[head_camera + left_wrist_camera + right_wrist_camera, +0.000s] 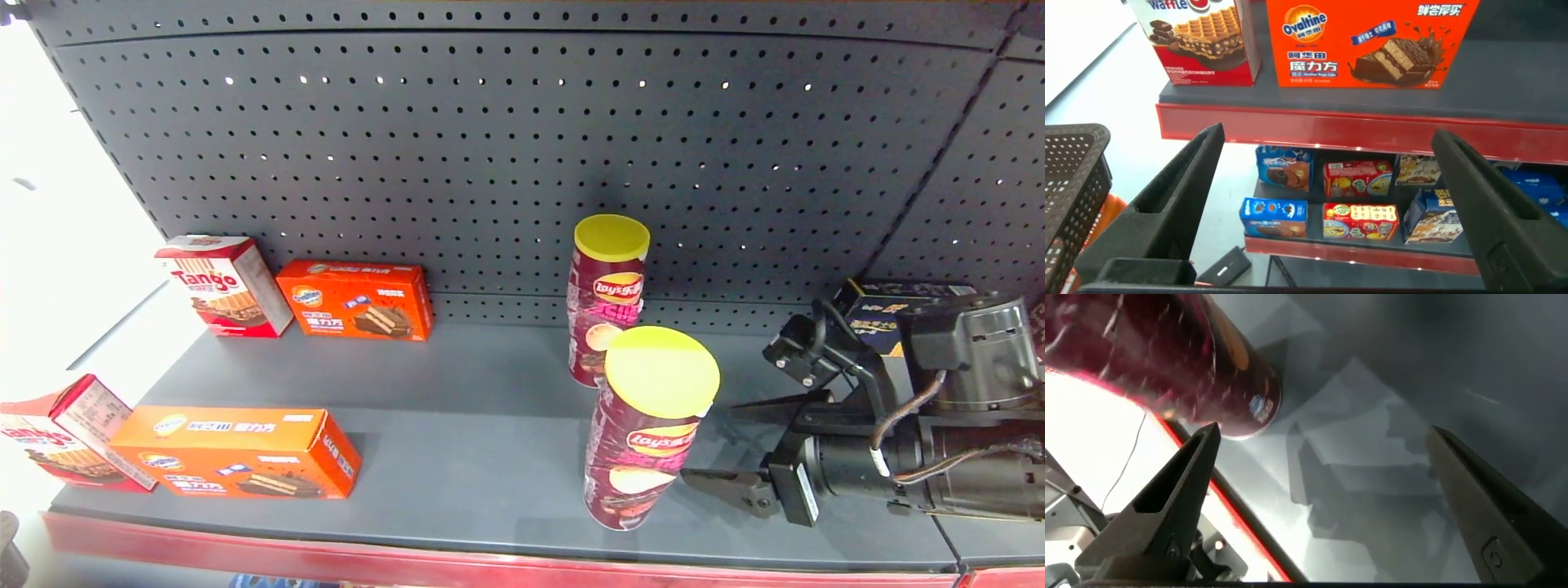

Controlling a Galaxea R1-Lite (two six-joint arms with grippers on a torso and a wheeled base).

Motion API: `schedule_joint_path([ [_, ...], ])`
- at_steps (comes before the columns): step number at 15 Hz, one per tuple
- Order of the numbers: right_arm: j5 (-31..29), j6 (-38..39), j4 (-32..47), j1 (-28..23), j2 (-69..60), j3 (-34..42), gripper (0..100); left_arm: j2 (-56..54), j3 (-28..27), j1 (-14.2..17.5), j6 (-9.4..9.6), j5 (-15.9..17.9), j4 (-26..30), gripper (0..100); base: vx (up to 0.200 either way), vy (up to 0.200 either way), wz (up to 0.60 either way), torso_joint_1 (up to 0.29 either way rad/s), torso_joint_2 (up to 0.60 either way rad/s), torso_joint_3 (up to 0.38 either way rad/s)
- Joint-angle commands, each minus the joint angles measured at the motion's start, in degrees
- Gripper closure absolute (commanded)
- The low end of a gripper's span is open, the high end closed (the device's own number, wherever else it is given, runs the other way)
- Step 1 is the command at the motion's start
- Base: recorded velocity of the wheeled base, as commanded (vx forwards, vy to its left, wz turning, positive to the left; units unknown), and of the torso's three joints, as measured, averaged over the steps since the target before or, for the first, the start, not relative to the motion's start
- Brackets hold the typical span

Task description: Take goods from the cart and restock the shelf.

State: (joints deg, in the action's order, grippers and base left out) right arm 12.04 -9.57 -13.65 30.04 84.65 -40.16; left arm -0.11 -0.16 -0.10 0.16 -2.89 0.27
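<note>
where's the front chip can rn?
Head view: the maroon cylindrical chip can with a yellow lid stands upright right of centre near the grey shelf's front edge, before its twin can, the open right gripper just to its right.

Dark grey shelf [457, 384], red front edge. Two chip cans stand upright right of centre, front can [645, 433] just ahead of rear can [606, 298]. On the left, rear red wafer box [220, 286] stands beside rear orange box [357, 300]; front red wafer box [57, 437] touches front orange box [237, 452]. Dark box [886, 314] sits at the far right rear.

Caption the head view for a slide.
Open right gripper beside the front chip can on the shelf, second can behind.
</note>
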Motion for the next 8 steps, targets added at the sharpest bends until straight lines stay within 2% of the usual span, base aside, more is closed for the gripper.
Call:
schedule_joint_path([
  [1, -0.09, -0.01, -0.06, 0.90, 1.48, -0.36, 0, 0.11, 0.07, 0.01, -0.07, -0.01, 0.00, 0, 0.000, 0.000, 0.00, 0.000, 0.00, 0.000],
  [8, -0.09, -0.01, -0.06, 2.48, 1.57, -0.27, 0, 0.11, 0.07, 0.01, -0.07, -0.01, 0.00, 0, 0.000, 0.000, 0.00, 0.000, 0.00, 0.000],
])
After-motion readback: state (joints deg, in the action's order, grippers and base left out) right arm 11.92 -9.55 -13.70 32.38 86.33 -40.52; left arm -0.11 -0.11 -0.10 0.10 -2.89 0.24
